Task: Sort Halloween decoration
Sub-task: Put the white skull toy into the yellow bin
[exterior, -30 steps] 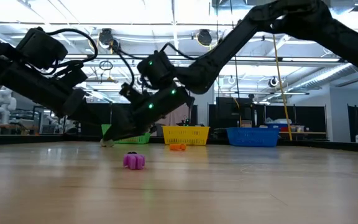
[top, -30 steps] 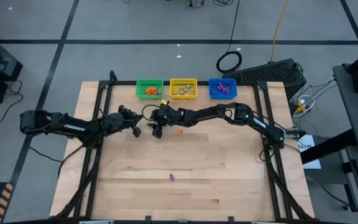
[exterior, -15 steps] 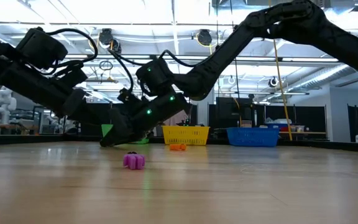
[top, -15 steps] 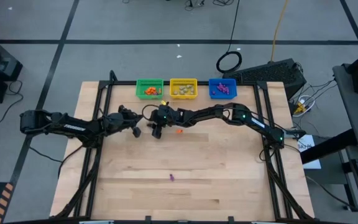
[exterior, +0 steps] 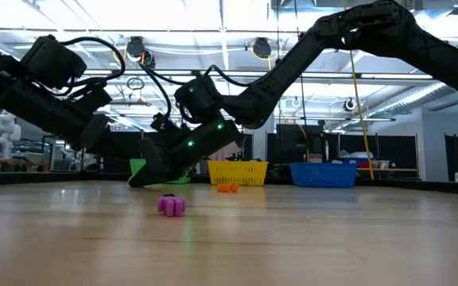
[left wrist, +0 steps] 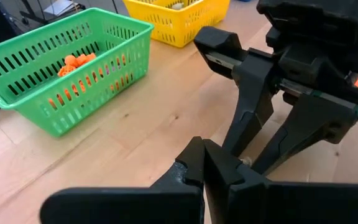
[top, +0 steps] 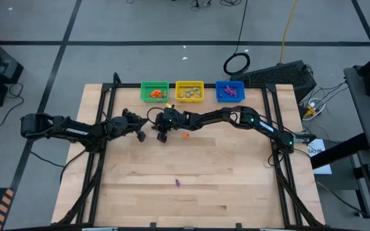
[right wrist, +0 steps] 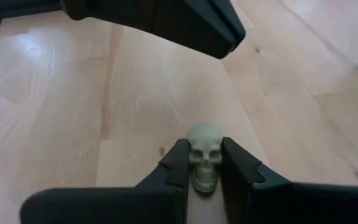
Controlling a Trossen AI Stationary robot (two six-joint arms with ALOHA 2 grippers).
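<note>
- Halloween decoration pieces lie in several places: a tiny pale beige-grey plastic skull (right wrist: 204, 157) sits pinched between the two dark fingers of my right gripper (right wrist: 204, 163), low over the bare wood.
- My right gripper (top: 162, 135) is down at the far middle of the light wooden desk (top: 191, 186), just in front of the baskets, narrowed onto the skull.
- Just beside it, toward the right, a small orange trinket (top: 185, 135) lies loose on the desk; the low view shows it (exterior: 227, 187) in front of the yellow basket.
- A small purple trinket (top: 177, 183) lies alone well nearer the front edge, seen close in the low view (exterior: 171, 206).
- My left gripper (top: 140, 134) hangs near the right one, on its left, fingers (left wrist: 191, 163) pressed together with nothing between them.
- Along the far edge stand three slotted plastic baskets in a row: the green basket (top: 144, 86) holds orange pieces (left wrist: 74, 62), the yellow basket (top: 189, 83) holds pale beige-grey pieces, and the blue basket (top: 219, 85) holds purple ones.
- From my left wrist I see the green basket (left wrist: 107, 28) beside me and my other arm's open frame close ahead.
</note>
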